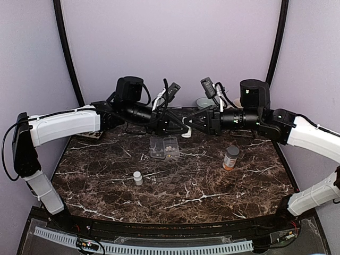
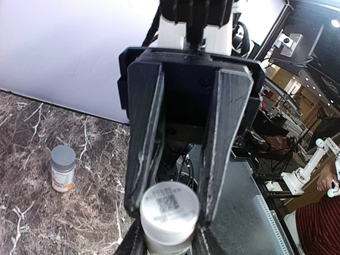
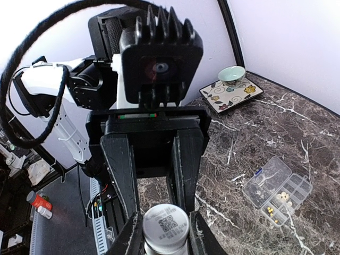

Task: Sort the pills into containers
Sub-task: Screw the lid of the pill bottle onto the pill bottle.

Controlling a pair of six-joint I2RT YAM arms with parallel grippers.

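Both grippers meet above the back middle of the table on one upright white bottle [image 1: 186, 128]. Its cap, printed with a square code, faces both wrist cameras [image 2: 169, 204] [image 3: 166, 226]. My left gripper [image 2: 169, 243] is shut on the bottle's body below the cap. My right gripper [image 3: 166, 238] is opening at the cap from the opposite side, and its dark fingers [image 2: 226, 138] reach in from the top of the left wrist view. The clear pill box [image 1: 163, 147] [image 3: 289, 194] lies open on the table below them. Small pills [image 3: 281, 196] sit in some compartments.
An orange bottle with a grey cap [image 1: 230, 158] [image 2: 62, 169] stands right of the pill box. A small white bottle [image 1: 137, 178] stands nearer the front, left of centre. A patterned tray [image 3: 241, 94] with a pale bowl [image 3: 232, 73] sits at the back.
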